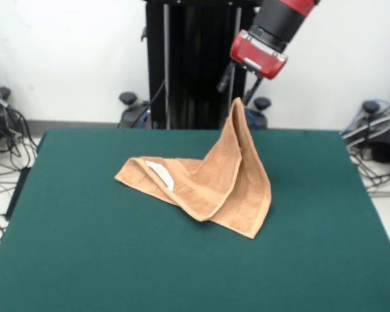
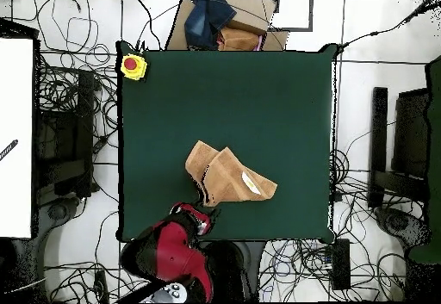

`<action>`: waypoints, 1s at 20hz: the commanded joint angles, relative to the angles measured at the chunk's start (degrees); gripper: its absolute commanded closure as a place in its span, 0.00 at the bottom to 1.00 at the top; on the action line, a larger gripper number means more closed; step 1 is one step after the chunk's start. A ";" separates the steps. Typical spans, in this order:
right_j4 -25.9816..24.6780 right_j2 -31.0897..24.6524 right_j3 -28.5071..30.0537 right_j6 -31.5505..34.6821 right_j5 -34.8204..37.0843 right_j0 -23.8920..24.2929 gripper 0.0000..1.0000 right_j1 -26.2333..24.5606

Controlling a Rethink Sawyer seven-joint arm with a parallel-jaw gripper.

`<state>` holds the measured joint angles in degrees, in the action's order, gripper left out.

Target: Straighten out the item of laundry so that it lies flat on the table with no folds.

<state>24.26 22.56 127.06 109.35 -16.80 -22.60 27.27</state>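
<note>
**Towel lifted into a peak by one corner**

The gripper [image 1: 242,97] holds the orange-tan towel [image 1: 211,179] by a corner right of centre, toward the far edge of the green table [image 1: 84,260]. Its left part lies folded on the felt, white tag [image 1: 161,174] showing.

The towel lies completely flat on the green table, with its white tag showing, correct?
Not flat. In the front view the towel is pulled up into a peak under the gripper, with only its lower folds resting on the green table. The white tag does show.
</note>
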 commanded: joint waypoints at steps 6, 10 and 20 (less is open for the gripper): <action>-4.09 -15.36 13.22 17.19 42.88 7.18 0.00 37.59; -9.09 -9.67 11.81 9.59 56.84 9.36 0.00 45.98; -33.28 0.64 2.70 11.09 16.54 19.84 0.00 23.55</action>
<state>2.82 20.14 134.40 109.35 30.92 -10.58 63.11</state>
